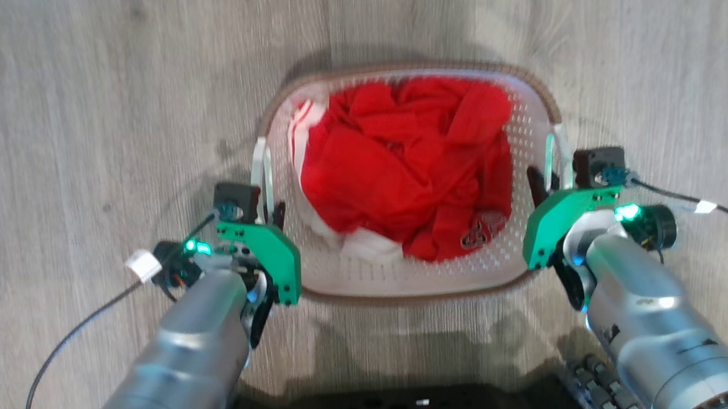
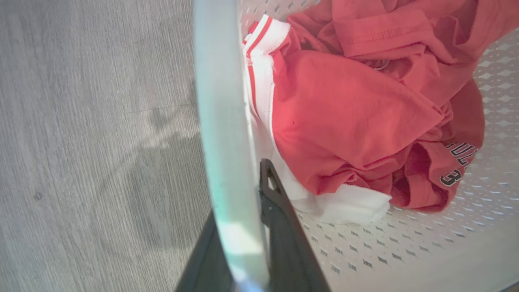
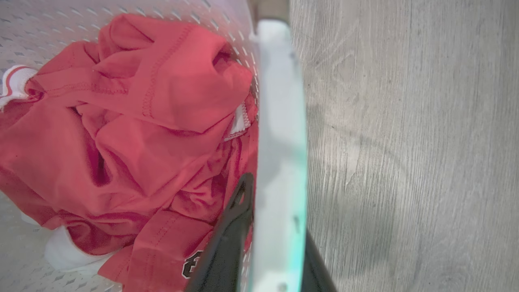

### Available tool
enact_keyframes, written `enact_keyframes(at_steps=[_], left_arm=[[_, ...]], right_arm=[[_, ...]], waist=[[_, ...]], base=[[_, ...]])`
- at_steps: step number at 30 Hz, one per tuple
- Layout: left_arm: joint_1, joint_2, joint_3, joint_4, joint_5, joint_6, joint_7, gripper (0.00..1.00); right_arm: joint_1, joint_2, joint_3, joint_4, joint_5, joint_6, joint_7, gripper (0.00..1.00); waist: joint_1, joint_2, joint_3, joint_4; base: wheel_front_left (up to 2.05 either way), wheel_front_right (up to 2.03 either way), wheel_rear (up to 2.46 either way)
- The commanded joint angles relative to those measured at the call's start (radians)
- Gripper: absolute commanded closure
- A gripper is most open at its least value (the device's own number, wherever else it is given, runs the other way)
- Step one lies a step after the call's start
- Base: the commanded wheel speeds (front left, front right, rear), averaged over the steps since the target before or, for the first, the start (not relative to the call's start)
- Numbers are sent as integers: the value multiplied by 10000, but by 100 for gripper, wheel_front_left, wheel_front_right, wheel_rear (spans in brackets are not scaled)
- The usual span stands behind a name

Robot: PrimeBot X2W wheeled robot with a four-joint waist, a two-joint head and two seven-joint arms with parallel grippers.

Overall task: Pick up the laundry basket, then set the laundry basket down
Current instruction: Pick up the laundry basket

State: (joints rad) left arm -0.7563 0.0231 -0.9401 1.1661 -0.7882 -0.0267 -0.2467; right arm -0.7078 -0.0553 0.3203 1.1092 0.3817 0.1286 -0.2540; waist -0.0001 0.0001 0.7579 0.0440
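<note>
Left gripper [image 1: 269, 210], near left: fingers pinch the left handle [image 1: 261, 166] of the laundry basket [image 1: 405, 280], one inside the wall, one outside. The basket lies centred between both arms over the grey plank floor [image 1: 85, 119], holding red clothing [image 1: 399, 165]. Right gripper [image 1: 550, 185], near right: fingers clamp the right handle [image 1: 559, 147] likewise.

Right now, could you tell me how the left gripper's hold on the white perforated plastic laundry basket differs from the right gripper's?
The left gripper clamps the white left handle of the laundry basket; the right gripper clamps the right handle. The left gripper's inner finger sits beside white cloth; the right gripper's sits beside red cloth. Both straddle a handle, one finger inside, one outside.
</note>
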Motion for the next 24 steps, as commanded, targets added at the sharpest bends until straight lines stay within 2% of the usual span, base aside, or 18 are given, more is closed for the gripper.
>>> enact_keyframes(at_steps=[1,8,24], left_arm=[[331,271,-20,56,-8,-29,-8,100],[802,271,-423,157,-462,11,314,100],[1913,271,-1103,535,-1260,3,1193,100]], right_arm=[[502,51,253,10,29,21,-78,100],[591,51,1215,711,980,21,107,100],[1296,51,3100,1030,2784,21,1489,100]], waist=[[1,-1,-378,-45],[1,-1,-1458,-61],[1,-1,-3915,-176]], base=[[0,0,0],[0,0,0],[0,0,0]])
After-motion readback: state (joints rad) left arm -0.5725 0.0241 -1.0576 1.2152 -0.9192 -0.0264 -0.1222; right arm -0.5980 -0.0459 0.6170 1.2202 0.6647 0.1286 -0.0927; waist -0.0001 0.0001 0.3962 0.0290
